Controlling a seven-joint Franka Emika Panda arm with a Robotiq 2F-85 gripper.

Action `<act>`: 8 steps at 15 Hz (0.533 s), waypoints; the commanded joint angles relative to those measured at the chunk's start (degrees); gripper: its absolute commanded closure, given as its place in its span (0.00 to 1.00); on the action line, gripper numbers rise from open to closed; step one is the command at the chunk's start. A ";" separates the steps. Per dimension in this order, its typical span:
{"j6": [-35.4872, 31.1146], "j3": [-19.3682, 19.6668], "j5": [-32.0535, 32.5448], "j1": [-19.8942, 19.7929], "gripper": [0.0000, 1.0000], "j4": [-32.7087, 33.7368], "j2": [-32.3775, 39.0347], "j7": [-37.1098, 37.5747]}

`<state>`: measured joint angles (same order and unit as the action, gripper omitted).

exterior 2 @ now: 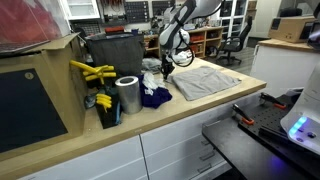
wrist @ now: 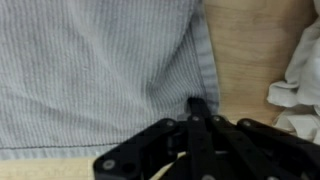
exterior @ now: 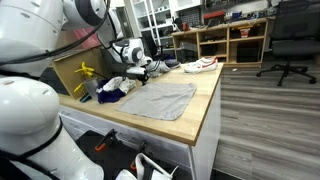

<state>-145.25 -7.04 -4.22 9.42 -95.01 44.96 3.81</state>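
A grey-blue striped cloth (exterior: 160, 100) (exterior 2: 205, 80) lies spread flat on the wooden counter (exterior: 208, 105). My gripper (exterior: 143, 72) (exterior 2: 166, 68) is down at its far corner. In the wrist view the black fingers are pressed together at the cloth's (wrist: 90, 70) right edge, gripper (wrist: 197, 103) shut, and creases in the fabric run in towards the fingertips, so it looks pinched on that edge. Bare wood (wrist: 240, 50) shows just beside the edge.
A crumpled white rag (wrist: 300, 80) (exterior: 112, 84) and a dark blue cloth (exterior 2: 152, 97) lie beside the gripper. A silver roll (exterior 2: 127, 95), yellow clamps (exterior 2: 92, 72), a black bin (exterior 2: 115, 50) and a cardboard box (exterior 2: 40, 100) stand nearby. A white shoe (exterior: 203, 65) sits at the counter's far end.
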 commanded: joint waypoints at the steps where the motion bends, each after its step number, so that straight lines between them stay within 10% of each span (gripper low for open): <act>1: -0.89 -1.95 -2.84 0.07 1.00 1.84 1.86 1.26; 6: -1.67 -3.55 -5.74 -0.45 1.00 0.75 -0.68 0.88; 7: -1.91 -3.67 -5.87 -0.69 0.74 -0.06 -2.19 0.63; 8: -1.83 -3.44 -5.69 -0.76 0.73 -0.95 -3.95 0.62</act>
<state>-146.57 -10.01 -8.77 9.38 -93.64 45.50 3.92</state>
